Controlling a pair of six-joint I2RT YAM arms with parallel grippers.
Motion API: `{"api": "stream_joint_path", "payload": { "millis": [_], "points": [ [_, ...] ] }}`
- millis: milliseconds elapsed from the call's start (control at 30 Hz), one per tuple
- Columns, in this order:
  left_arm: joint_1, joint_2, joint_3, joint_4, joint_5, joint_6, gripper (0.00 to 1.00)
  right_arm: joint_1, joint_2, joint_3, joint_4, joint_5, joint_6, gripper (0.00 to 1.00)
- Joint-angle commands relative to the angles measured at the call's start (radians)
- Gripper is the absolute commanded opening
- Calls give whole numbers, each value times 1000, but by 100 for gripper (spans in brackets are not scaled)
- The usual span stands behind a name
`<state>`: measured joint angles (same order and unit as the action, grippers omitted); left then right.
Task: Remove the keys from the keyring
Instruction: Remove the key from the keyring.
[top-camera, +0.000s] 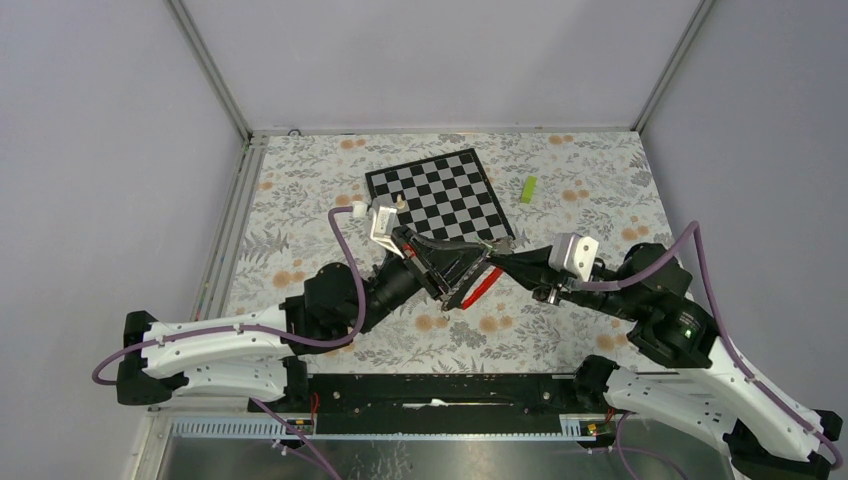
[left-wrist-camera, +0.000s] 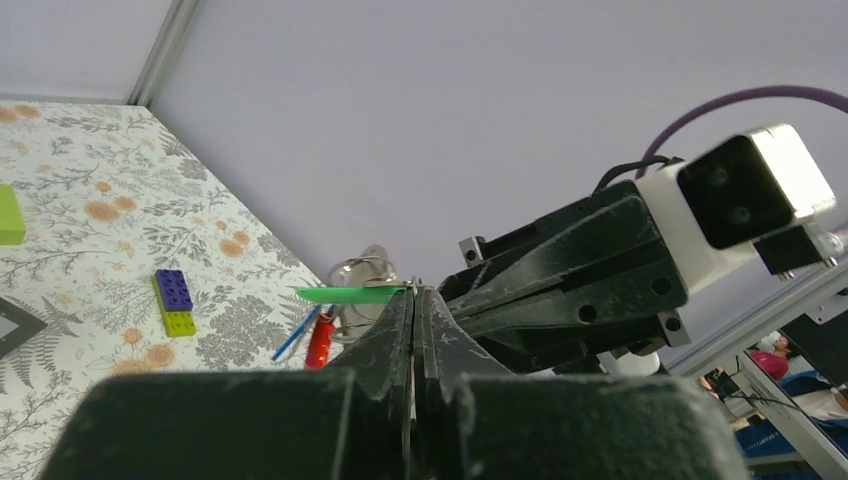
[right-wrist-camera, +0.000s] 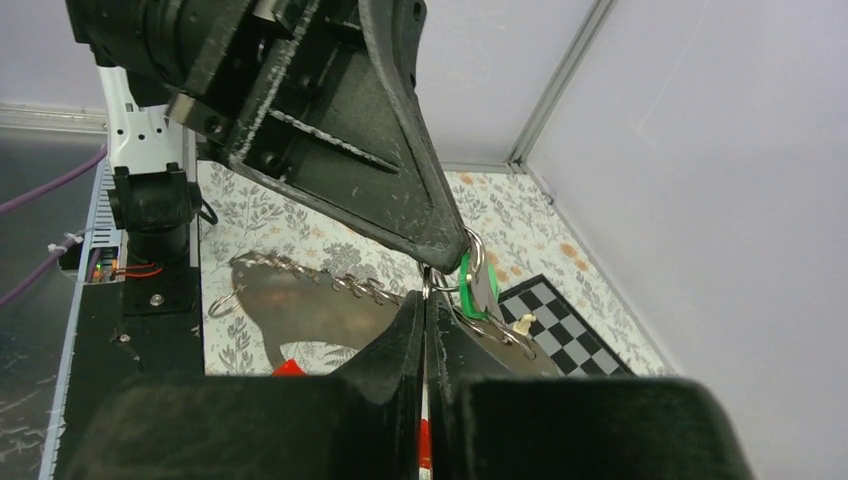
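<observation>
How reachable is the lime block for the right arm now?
Probably reachable: nothing stands between the right gripper and the lime block. But its jaws are shut at the keyring, so it must let go first.

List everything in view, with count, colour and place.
floral cloth: one, grey and orange, under everything
chessboard: one, black and white, far middle of the cloth
lime-green block: one, right of the chessboard
purple-and-yellow block: one, on the cloth
keyring: one, silvery, lifted between the arms
chain: one, silvery, hangs from the keyring
red strap: one, hangs below the keyring
green key: one, on the keyring
left arm: one, black and white, jaws shut on the keyring
right arm: one, black and white, jaws shut on the keyring
</observation>
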<state>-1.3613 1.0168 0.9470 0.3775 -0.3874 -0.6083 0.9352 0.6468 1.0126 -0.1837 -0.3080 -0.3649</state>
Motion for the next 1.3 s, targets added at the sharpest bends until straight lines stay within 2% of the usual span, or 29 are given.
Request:
{"api": "stream_joint_path", "payload": {
  "millis": [0,300,467,600,700,933,1133,1267],
  "points": [
    [-1,12,48,49,55,24,0,4,25,39,18,67,69,0],
    [-1,21,60,39,84,30,0,5,78,66,0,85,120,0],
    [-1,15,62,36,65,27,0,6,20,-13,106,93,138,22],
    [-1,9,61,62,45,24,0,5,-47,-106,227,58,129,33],
    [-1,5,59,90,36,19,0,4,-63,-142,242,11,116,40],
    [-1,4,56,158,34,-15,0,5,-116,-252,378,21,106,39],
    [-1,8,55,188,44,-36,0,5,-144,-332,520,62,117,31],
    [-1,14,54,190,44,-42,0,5,-157,-364,613,66,132,29]
  ]
}}
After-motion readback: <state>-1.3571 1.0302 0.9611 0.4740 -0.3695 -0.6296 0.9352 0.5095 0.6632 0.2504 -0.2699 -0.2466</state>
